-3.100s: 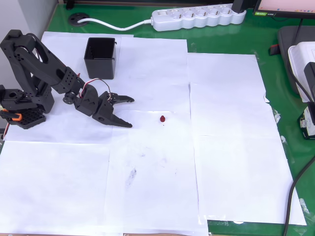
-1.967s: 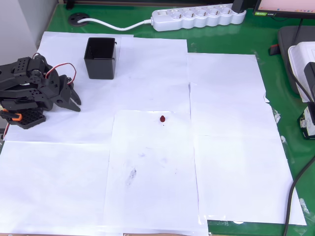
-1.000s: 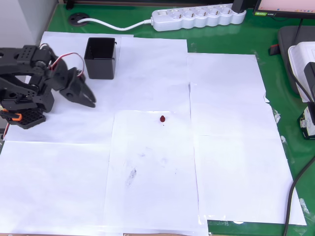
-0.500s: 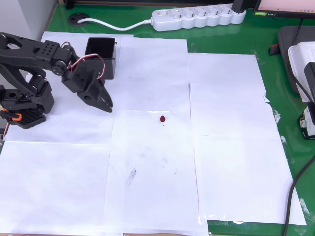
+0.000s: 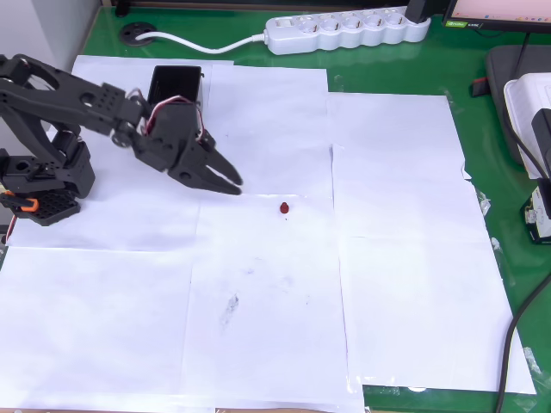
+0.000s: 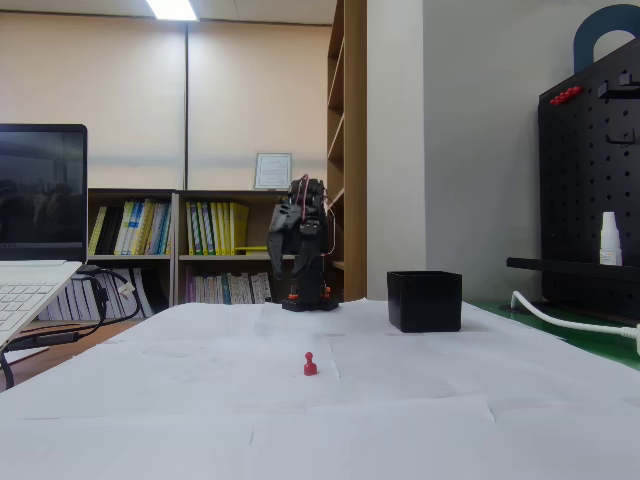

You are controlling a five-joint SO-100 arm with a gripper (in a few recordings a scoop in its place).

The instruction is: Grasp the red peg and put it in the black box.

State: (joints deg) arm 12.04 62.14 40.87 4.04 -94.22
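Observation:
The red peg (image 5: 284, 207) stands upright on white paper near the table's middle; in the fixed view the red peg (image 6: 310, 366) is in the foreground. The black box (image 5: 176, 86), open-topped, sits at the back left, partly covered by my arm; in the fixed view the black box (image 6: 424, 300) is to the right of the arm. My gripper (image 5: 231, 181) hovers between box and peg, its tips pointing at the peg from a short way left of it. The jaws stand slightly apart with nothing between them. In the fixed view my gripper (image 6: 284, 238) hangs raised above the table.
White paper sheets (image 5: 396, 258) cover a green mat. The arm's base (image 5: 39, 185) is at the left edge. A power strip (image 5: 344, 30) lies along the back. Devices (image 5: 529, 103) and a cable (image 5: 516, 327) sit at the right edge. A laptop (image 6: 30, 290) stands left.
The arm pulled back and folded over its base with the jaws closing, then swung out again past the box toward the peg. The jaws have parted a little. The peg has not moved.

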